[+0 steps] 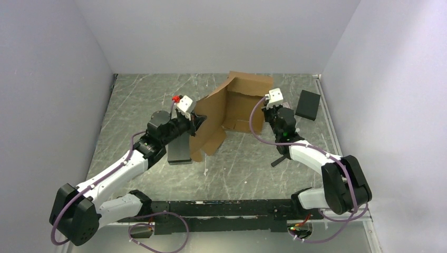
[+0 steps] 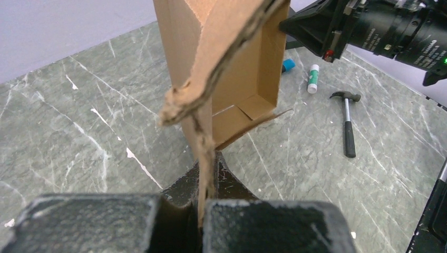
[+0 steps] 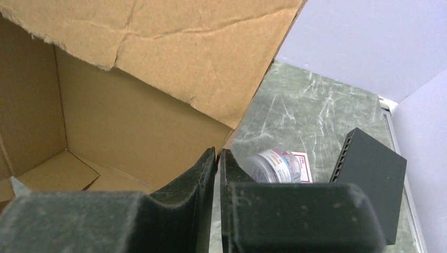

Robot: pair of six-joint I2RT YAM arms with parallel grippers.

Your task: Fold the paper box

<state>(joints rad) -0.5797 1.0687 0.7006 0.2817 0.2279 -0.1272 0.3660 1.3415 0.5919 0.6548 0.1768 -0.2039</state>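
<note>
Top external view showed the paper box (image 1: 240,100) standing half-formed in the upper middle of the frame on the table (image 1: 142,100). Its lid panel was tilted up and a loose flap trailed toward the lower left. The left gripper (image 1: 194,120) met that flap from the left, and the right gripper (image 1: 265,108) sat at the box's right wall.

In the left wrist view the left gripper (image 2: 206,176) was pinched tight on a thin cardboard edge at the bottom centre. Above it, the flap was already frayed and buckled. That was the main risk: a hard pull or twist from this grip would likely have torn or creased the flap off its fold line, so that it no longer tucked in.

In the right wrist view the right gripper (image 3: 217,158) had its fingers drawn almost together, leaving only a thin slit. Whether any cardboard sat in that slit could not be told. If it held nothing, the box had no brace on that side, and a push from the left would probably have slid or toppled it rather than folded it.

A black block (image 3: 369,179) and a small labelled jar (image 3: 271,163) lay near the box at the lower right, and a sliding box could have knocked into them.
</note>
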